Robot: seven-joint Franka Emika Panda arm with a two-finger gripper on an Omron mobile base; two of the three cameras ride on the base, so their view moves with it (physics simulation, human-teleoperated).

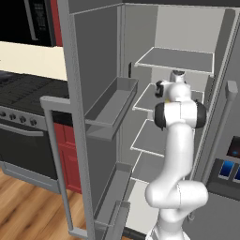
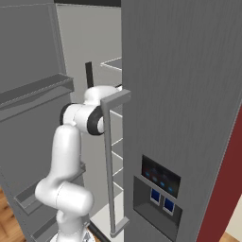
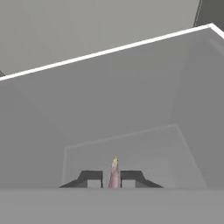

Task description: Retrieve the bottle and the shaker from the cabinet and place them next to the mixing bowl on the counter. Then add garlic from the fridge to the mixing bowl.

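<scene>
Garlic (image 3: 114, 174) is the thing in hand now; judged light, small, firm under a papery skin that may slip or flake, so a hold across the bulb's middle w/ modest squeeze looks best, not at the thin tip.

Left base view: arm (image 1: 176, 154) reaches into the open fridge (image 1: 185, 28), wrist approx level w/ a middle shelf (image 1: 154, 137). Fingers and garlic are hidden behind the wrist, so no grip detail there.

Right base view: arm's elbow sits beside the fridge door handle (image 2: 109, 160); hand is tucked behind the door edge.

Hand view: gripper (image 3: 113, 178) has its fingertips (image 3: 90, 178) drawn nearly together, clamped on a slim pinkish piece w/ a yellowish tip, taken to be the garlic, standing up between them. Grey shelf floor and fridge walls lie beyond.
</scene>
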